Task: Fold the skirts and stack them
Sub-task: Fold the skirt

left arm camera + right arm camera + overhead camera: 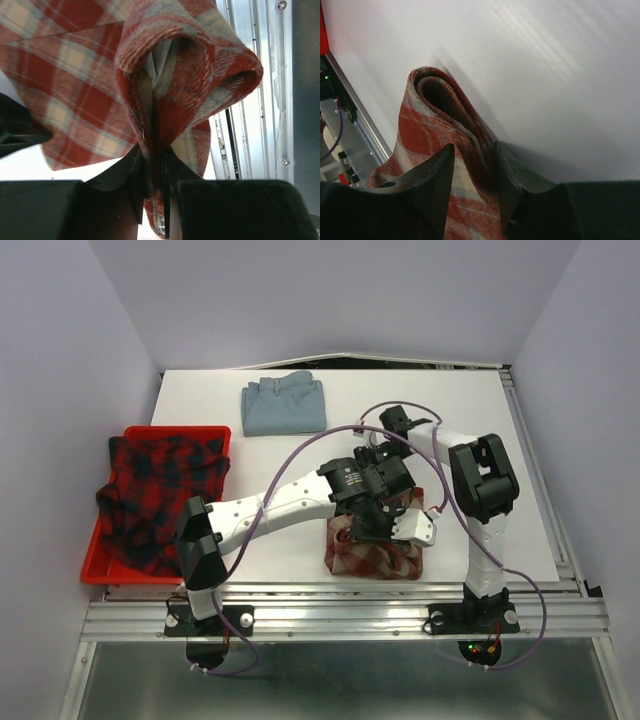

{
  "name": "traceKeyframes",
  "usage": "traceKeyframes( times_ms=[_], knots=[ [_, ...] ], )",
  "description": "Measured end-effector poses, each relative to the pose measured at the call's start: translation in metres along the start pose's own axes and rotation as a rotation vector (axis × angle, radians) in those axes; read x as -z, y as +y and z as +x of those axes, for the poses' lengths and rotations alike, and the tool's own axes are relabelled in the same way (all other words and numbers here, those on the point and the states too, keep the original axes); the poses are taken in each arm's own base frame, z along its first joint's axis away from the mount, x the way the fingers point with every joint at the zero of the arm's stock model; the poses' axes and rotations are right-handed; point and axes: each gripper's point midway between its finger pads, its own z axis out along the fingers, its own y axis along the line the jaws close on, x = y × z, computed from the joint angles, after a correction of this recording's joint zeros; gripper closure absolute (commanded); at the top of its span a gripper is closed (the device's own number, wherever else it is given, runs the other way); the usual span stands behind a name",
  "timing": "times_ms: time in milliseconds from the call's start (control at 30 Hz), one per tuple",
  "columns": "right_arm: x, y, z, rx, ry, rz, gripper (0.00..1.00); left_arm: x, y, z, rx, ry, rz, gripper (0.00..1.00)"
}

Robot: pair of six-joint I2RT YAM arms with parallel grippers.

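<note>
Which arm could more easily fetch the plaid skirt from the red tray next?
Left, probably: the left arm is bolted beside the red tray holding the plaid skirt; the right arm stands farther off. The left hand and right hand must first release the checked skirt.

The tray [180,430] sits at the left edge of the table [460,410] with the plaid skirt [160,500] in it, the denim skirt [285,406] lies at the back, and the check skirt [372,560] is at the front middle, maybe partly lifted, with the left gripper [155,162] and right gripper [473,172] on it.
</note>
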Motion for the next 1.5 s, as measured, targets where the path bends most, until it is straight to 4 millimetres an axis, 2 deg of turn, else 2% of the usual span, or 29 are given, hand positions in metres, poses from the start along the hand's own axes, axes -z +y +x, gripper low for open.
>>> traceKeyframes(
  times_ms=[167,400,600,800,967,1067,1167,1200,1367,1500],
  knots=[
    [-0.023,0.031,0.019,0.004,0.063,-0.056,0.57,0.006,0.013,-0.003,-0.025,-0.009,-0.018,0.93],
    [-0.036,0.055,0.031,-0.042,0.099,-0.115,0.57,0.001,0.035,0.011,-0.072,0.005,0.001,0.89],
    [-0.036,0.061,0.028,-0.071,0.09,-0.139,0.57,-0.005,0.053,0.024,-0.085,0.002,0.034,0.88],
    [-0.036,0.064,0.026,-0.081,0.087,-0.157,0.56,-0.015,0.065,0.035,-0.089,0.001,0.064,0.81],
    [-0.036,0.064,0.026,-0.083,0.087,-0.159,0.56,-0.021,0.075,0.042,-0.081,0.0,0.062,0.68],
    [-0.036,0.064,0.026,-0.081,0.087,-0.159,0.56,-0.021,0.084,0.048,-0.071,0.009,0.037,0.64],
    [-0.038,0.063,0.027,-0.086,0.09,-0.158,0.53,-0.021,0.097,0.058,-0.052,0.025,-0.006,0.52],
    [-0.039,0.062,0.028,-0.088,0.093,-0.158,0.53,-0.021,0.103,0.062,-0.042,0.034,-0.029,0.46],
    [-0.041,0.059,0.029,-0.094,0.1,-0.159,0.51,-0.012,0.122,0.07,0.001,0.048,-0.108,0.44],
    [-0.042,0.059,0.021,-0.07,0.09,-0.147,0.5,0.012,0.127,0.063,0.04,0.006,-0.187,0.44]
  ],
)
